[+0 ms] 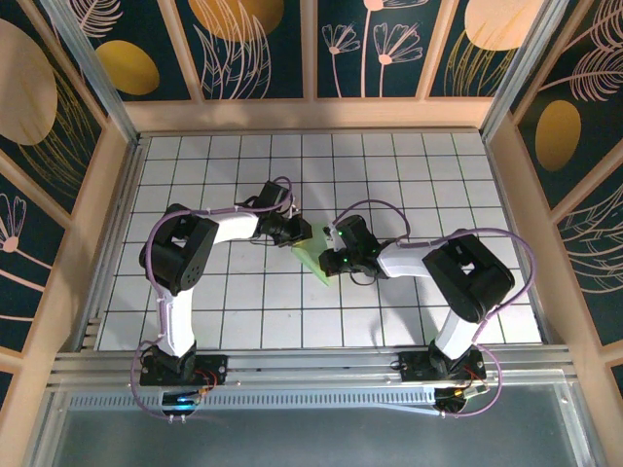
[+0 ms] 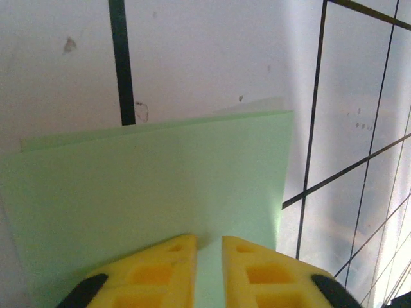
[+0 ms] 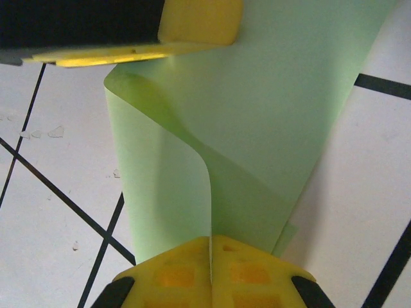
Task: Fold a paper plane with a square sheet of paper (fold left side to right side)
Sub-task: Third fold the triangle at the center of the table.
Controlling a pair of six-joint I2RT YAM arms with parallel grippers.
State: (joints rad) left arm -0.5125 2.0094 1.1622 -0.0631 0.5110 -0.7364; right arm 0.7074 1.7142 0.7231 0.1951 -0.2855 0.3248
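Observation:
The square sheet of paper [image 1: 313, 261] is pale green and lies at the middle of the tiled table, curled over on itself in a loose fold. In the right wrist view one edge of the sheet [image 3: 276, 115] stands up and runs between the fingertips of my right gripper [image 3: 210, 240], which is shut on it. My left gripper [image 2: 209, 240] hovers over the sheet [image 2: 160, 179] with a narrow gap between its yellow fingers and nothing pinched. One left finger [image 3: 192, 25] rests above the rounded fold. The grippers [image 1: 300, 236] [image 1: 331, 257] nearly meet. The paper plane is still being folded from this sheet.
The table [image 1: 243, 311] is white grid tiles with black lines. Wooden walls [image 1: 107, 195] close in the left, right and back sides. An aluminium rail [image 1: 311, 365] runs along the near edge by the arm bases.

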